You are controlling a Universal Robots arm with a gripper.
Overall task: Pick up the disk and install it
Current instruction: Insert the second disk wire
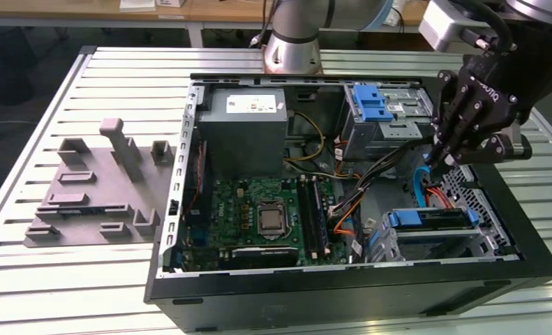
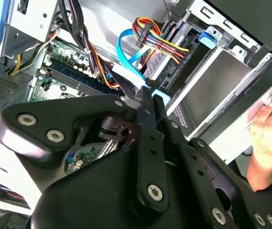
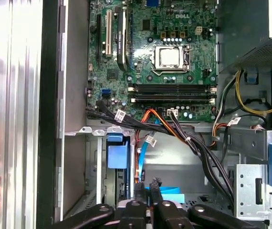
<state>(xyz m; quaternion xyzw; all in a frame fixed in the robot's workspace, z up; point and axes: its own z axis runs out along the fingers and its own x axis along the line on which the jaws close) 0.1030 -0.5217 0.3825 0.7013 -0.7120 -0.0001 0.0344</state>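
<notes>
The disk [image 1: 431, 218], framed by its blue carrier, lies in the lower drive cage at the front corner of the open computer case, on the exterior view's right. In the first wrist view the disk [image 3: 117, 155] shows edge-on, by the blue end of its carrier inside the cage. My gripper [image 1: 432, 162] hangs above the cage, apart from the disk, holding a light blue flat cable [image 2: 126, 55]. In both wrist views my gripper [image 2: 152, 98] [image 3: 147, 184] has its thin black fingers close together with the flat cable between them.
A grey power-supply box [image 1: 248, 122] and the green motherboard [image 1: 266, 216] take up the case's left half in the exterior view. An upper cage with a blue latch [image 1: 380, 103] stands behind the gripper. Black and coloured cables [image 3: 183, 138] cross near the cage. A person's hand [image 2: 269, 129] rests outside the case wall. A grey fixture [image 1: 99, 188] lies on the table.
</notes>
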